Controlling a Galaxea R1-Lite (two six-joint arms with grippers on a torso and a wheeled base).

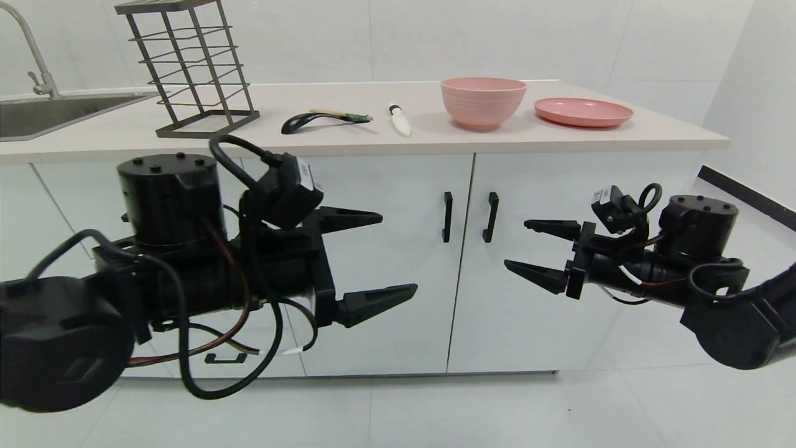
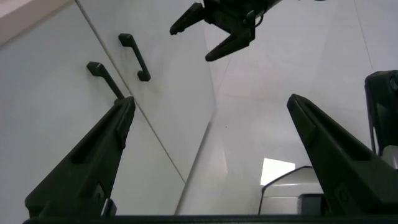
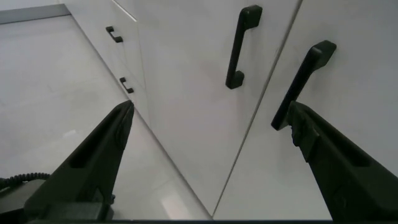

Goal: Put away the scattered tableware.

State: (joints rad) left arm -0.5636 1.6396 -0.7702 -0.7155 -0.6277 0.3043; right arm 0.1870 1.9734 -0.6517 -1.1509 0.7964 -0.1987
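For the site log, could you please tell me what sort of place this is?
Most likely a kitchen: a sink with a tap is set into a white counter over cupboards, and a pink bowl, a pink plate and a wire rack stand on the counter.

Both arms are stuck out in front, bent inward so they face each other. The left claw (image 1: 398, 254) is spread wide, one finger above the other. The right claw (image 1: 516, 244) is open too, tips aimed at the left one, well apart.
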